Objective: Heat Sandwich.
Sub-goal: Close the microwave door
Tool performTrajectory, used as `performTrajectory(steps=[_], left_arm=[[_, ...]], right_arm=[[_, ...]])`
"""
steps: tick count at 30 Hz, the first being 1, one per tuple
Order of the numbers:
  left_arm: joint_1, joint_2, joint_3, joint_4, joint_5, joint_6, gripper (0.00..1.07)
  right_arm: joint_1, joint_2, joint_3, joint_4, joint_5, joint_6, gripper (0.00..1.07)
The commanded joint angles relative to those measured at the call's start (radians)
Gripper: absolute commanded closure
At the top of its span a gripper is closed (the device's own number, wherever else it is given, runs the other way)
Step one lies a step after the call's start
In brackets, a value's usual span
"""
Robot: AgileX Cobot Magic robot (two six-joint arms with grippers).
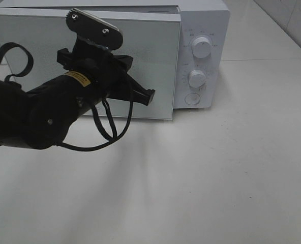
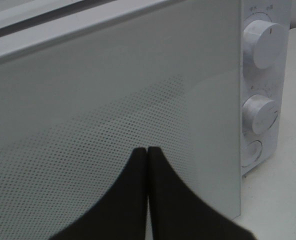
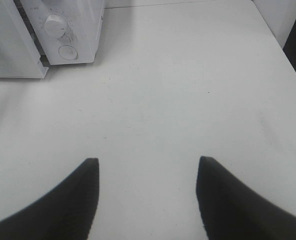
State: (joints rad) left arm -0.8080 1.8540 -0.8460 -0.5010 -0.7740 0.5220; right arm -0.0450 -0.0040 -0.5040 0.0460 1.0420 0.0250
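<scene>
The sandwich is hidden in every view. A white microwave (image 1: 201,30) stands at the back of the table. Its pale door (image 1: 33,66) sits slightly forward of the control panel, with a thin gap along the top. My left gripper (image 1: 149,96) is shut and empty, its tips close against the right part of the door. The left wrist view shows the left gripper (image 2: 147,150) with both fingers pressed together right at the dotted door window (image 2: 113,125). My right gripper (image 3: 147,162) is open and empty above bare table, to the right of the microwave (image 3: 73,25).
On the control panel are an upper knob (image 1: 202,48), a lower knob (image 1: 197,78) and a round button (image 1: 192,98). A black cable (image 1: 110,127) loops under the left arm. The white table (image 1: 216,178) spreads in front and to the right.
</scene>
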Motion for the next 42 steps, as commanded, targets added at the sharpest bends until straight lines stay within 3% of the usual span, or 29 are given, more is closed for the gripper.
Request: performTrajectory(steps=[1, 4, 6, 7, 8, 11, 12, 14, 16, 27, 42], left_arm=[[-0.023, 0.029, -0.056, -0.03, -0.009, 0.06, 1.07], [-0.035, 0.04, -0.083, -0.045, -0.006, 0.108, 1.07], [-0.043, 0.057, -0.122, -0.07, -0.006, 0.209, 1.07], [-0.049, 0.066, -0.135, -0.079, -0.006, 0.245, 1.07], [-0.049, 0.066, -0.135, -0.079, -0.006, 0.245, 1.07], [-0.06, 0.092, -0.176, -0.122, -0.009, 0.38, 1.07], [-0.06, 0.092, -0.176, -0.122, -0.009, 0.38, 1.07], [-0.066, 0.107, -0.198, -0.16, -0.01, 0.469, 1.07], [-0.066, 0.115, -0.209, -0.18, -0.013, 0.51, 1.07], [-0.065, 0.138, -0.221, -0.262, -0.073, 0.571, 1.07], [-0.035, 0.173, -0.249, -0.274, -0.092, 0.583, 1.07]], right_arm=[[0.002, -0.027, 0.001, -0.002, -0.005, -0.017, 0.49], [0.002, -0.027, 0.001, -0.002, -0.005, -0.017, 0.49], [0.002, -0.027, 0.001, -0.002, -0.005, -0.017, 0.49], [0.002, -0.027, 0.001, -0.002, -0.005, -0.017, 0.49], [0.002, -0.027, 0.001, -0.002, -0.005, -0.017, 0.49], [0.002, -0.027, 0.001, -0.002, -0.005, -0.017, 0.49], [0.002, -0.027, 0.001, -0.002, -0.005, -0.017, 0.49], [0.002, -0.027, 0.001, -0.002, -0.005, -0.017, 0.49], [0.002, -0.027, 0.001, -0.002, -0.005, -0.017, 0.49], [0.002, -0.027, 0.001, -0.002, -0.005, -0.016, 0.49], [0.002, -0.027, 0.001, -0.002, -0.005, -0.016, 0.49]])
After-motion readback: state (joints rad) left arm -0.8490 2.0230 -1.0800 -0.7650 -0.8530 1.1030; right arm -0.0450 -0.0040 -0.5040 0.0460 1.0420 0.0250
